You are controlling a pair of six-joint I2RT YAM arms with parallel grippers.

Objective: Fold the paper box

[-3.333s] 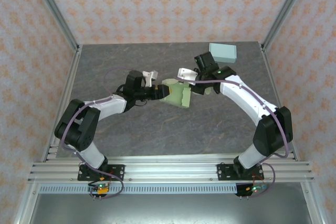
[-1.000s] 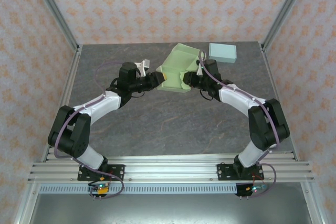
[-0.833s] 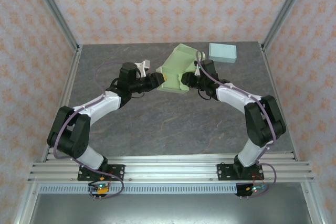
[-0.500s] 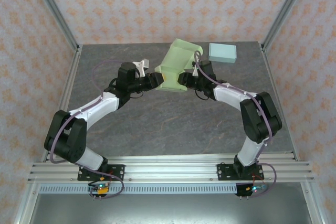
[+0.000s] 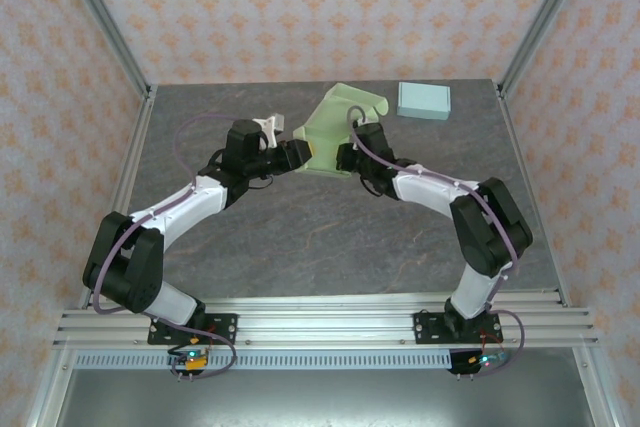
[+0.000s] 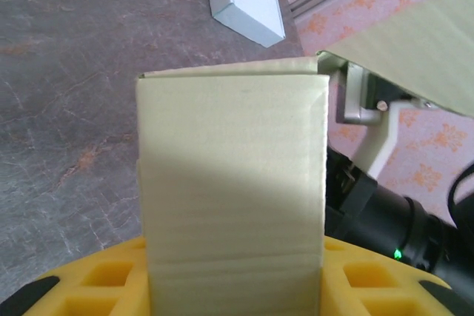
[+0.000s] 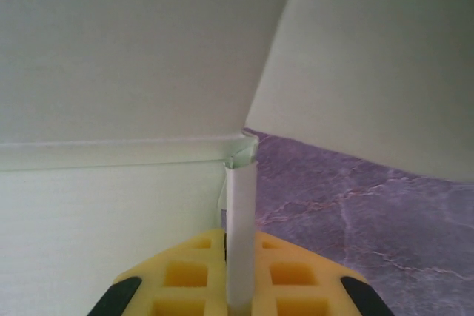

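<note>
The pale green paper box [image 5: 334, 127] is held up over the far middle of the table, its lid flap leaning back and to the right. From the left, my left gripper [image 5: 298, 155] is shut on a side wall of the box [image 6: 231, 183], which stands between its yellow pads [image 6: 111, 279]. From the right, my right gripper [image 5: 346, 158] is shut on a thin upright flap edge [image 7: 241, 212] between its yellow pads [image 7: 296, 279]. The box's inner panels [image 7: 133, 57] tower above that flap.
A small blue-grey box [image 5: 424, 99] [image 6: 244, 1] lies at the table's far right, close to the right of the lid flap. Grey marbled tabletop [image 5: 320, 237] lies open in front of the arms. Frame posts stand at both far corners.
My right gripper has slid left along the box and closed on a flap edge. The lid flap now leans back and to the right. The left gripper has kept its hold.
</note>
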